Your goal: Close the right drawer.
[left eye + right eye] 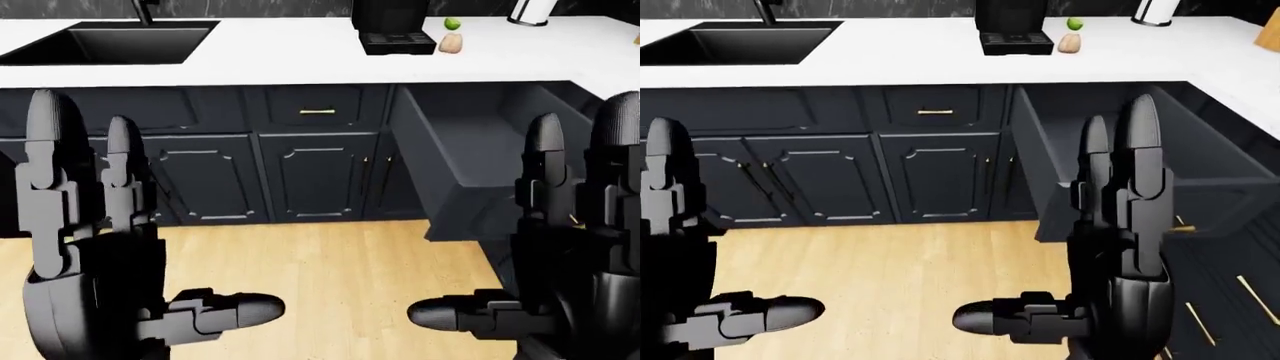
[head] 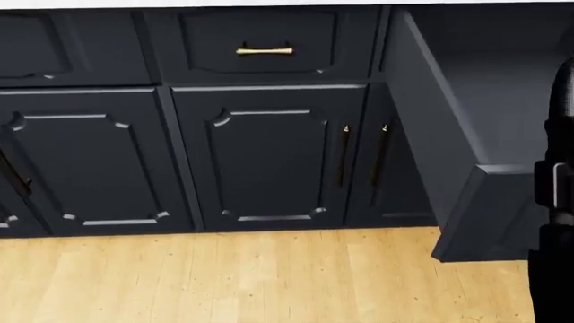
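Drawer [image 1: 470,161] open, right robot hand [image 1: 1120,247] splayed, empty

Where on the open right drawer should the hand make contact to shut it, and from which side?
Best guess: the drawer front panel, flat and facing the robot; press the right hand, open, from the panel's near side, toward the cabinets. No grasp needed.

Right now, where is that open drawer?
The open drawer juts out at the right of the left-eye view, just under the white counter, beside the shut drawer with the gold handle. The raised right hand partly covers it.
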